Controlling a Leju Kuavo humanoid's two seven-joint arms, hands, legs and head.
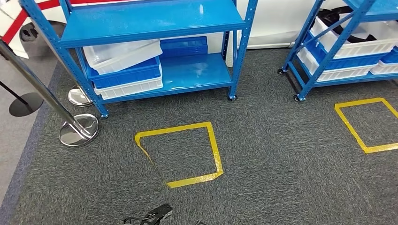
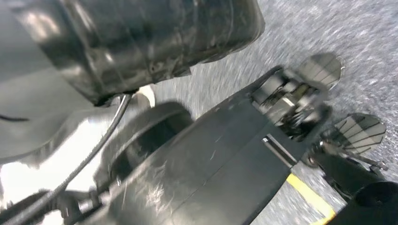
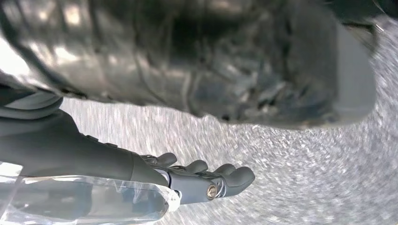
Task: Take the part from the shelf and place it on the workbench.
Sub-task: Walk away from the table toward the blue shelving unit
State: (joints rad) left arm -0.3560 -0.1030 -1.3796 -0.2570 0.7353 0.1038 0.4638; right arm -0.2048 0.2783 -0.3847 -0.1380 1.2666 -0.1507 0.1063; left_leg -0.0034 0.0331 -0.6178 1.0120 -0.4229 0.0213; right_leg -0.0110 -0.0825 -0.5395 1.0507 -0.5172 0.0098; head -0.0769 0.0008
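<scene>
head view: a blue shelf (image 1: 155, 28) stands far left on grey carpet, bins (image 1: 126, 70) on its low level. right wrist view: the right hand (image 3: 197, 180) is open and empty, clear plastic around its wrist. left wrist view: the left hand's state cannot be told.

Open grey carpet (image 1: 281, 154) ahead, blue shelf (image 1: 155, 51) beyond it, lower shelf half blocked by stacked blue and white bins (image 1: 126, 70) with a bare stretch beside them, chrome stanchions (image 1: 77, 129) flanking the left, second shelf (image 1: 347, 47) packed with bins to the right
</scene>
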